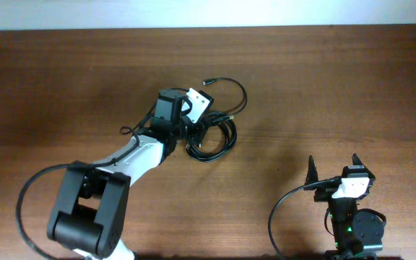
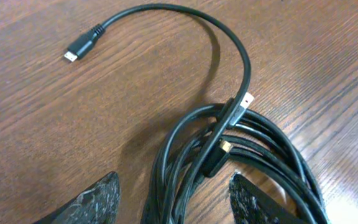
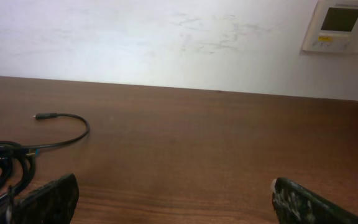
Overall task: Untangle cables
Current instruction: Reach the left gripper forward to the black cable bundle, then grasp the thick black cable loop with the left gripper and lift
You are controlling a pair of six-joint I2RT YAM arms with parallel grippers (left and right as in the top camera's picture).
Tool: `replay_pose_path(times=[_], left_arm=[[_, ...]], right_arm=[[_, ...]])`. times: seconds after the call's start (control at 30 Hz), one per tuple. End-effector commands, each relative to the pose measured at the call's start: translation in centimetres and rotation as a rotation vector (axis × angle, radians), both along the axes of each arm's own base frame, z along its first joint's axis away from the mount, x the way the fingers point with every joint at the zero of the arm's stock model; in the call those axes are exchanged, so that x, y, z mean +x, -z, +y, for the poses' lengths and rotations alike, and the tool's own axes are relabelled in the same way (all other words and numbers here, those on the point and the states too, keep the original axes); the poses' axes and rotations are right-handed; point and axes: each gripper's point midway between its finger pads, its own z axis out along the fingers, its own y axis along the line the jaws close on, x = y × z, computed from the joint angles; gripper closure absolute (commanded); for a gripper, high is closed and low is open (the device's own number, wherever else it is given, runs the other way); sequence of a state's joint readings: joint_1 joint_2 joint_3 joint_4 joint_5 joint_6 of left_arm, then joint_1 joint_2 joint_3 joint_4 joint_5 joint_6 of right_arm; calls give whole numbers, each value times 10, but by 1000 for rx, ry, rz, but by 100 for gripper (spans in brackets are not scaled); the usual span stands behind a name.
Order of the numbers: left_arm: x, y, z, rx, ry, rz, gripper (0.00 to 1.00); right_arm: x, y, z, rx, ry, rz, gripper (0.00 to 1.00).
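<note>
Several black cables (image 2: 166,174) lie coiled together mid-bench (image 1: 323,79), one plug end arcing off toward the far edge, the coil's strands passing between the part-open, non-gripping fingers of the nearer left end effector (image 2: 176,202), while the right end effector (image 1: 334,165), spread wide and empty, sits well apart.

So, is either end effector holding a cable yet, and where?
Not yet: the left end effector straddles the coiled cables, jaws apart; the right end effector is open and empty.
</note>
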State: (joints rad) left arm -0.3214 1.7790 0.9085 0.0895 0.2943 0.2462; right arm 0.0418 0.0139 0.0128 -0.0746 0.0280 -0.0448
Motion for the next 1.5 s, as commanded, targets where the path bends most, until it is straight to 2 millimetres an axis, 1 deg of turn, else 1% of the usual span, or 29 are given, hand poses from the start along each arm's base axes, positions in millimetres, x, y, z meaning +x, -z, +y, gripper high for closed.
replay_pose_path(times=[0.0,0.07,0.13,0.17,0.2,0.23,0.33,0.43,0.5,0.53,0.6,0.7,0.73,0.8,0.83,0.87,0.9,0.97,1.0,1.03,1.1,1.17,1.23,1.27,1.33,1.37,1.4,1.43,1.47], left_arm=[[-1,28,-1,23,5,50,43],[-3,40,0,31,5,75,48],[-6,47,1,38,5,95,69],[-6,47,1,38,5,95,90],[-6,47,1,34,-1,99,100],[-6,45,1,17,-23,111,100],[-8,23,2,-42,-91,137,100],[-23,-23,7,-63,-104,125,100],[-39,-45,12,-69,-119,146,100],[-48,-51,15,-79,-139,171,97],[-65,-54,21,-104,-203,258,100],[-93,-35,30,-109,-326,454,100],[-97,-33,32,-103,-336,478,100],[-99,-32,32,-98,-337,486,95],[-99,-32,33,-97,-338,485,94],[-98,-31,34,-91,-344,480,94],[-96,-30,37,-77,-358,471,94],[-89,-32,41,-63,-379,436,91],[-85,-34,40,-74,-378,415,90],[-80,-37,39,-85,-376,395,85],[-71,-43,36,-107,-370,355,67],[-68,-46,33,-122,-361,341,1],[-77,-47,22,-164,-310,385,1],[-87,-52,7,-229,-235,437,1],[-100,-58,-10,-295,-151,493,1],[-105,-55,-14,-281,-142,504,1],[-109,-53,-19,-275,-129,513,7],[-116,-47,-29,-260,-123,541,9],[-118,-37,-32,-217,-173,550,9]], right_arm=[[0,3,-2,2,9,4,2],[0,3,-2,2,9,4,2],[0,3,-2,2,9,4,2],[0,3,-2,2,9,4,2],[0,3,-2,3,9,4,2],[0,3,-2,2,9,4,1],[0,3,-2,3,9,4,2],[0,3,-2,3,9,4,2],[0,3,-2,2,9,4,2],[0,3,-2,2,9,4,2],[0,3,-2,2,9,4,2],[0,3,-2,2,9,4,1],[0,3,-2,2,9,4,2],[0,2,-3,-10,14,-1,2],[0,-5,-8,-52,41,-29,2],[1,-15,-6,-52,29,-70,2],[1,-15,4,-25,-28,-69,1],[-4,-9,37,148,-213,-28,1],[-12,-6,61,294,-346,26,1],[-27,-6,90,516,-513,118,2],[-44,-7,113,725,-645,244,2],[-53,-6,122,766,-704,295,2],[-54,-7,123,764,-720,298,1],[-51,-9,120,761,-700,276,2],[-50,-6,119,763,-686,285,2],[-52,-4,121,766,-694,302,2],[-54,-3,123,766,-709,309,2],[-54,-3,123,766,-710,309,1],[-54,-3,123,766,-710,309,1]])
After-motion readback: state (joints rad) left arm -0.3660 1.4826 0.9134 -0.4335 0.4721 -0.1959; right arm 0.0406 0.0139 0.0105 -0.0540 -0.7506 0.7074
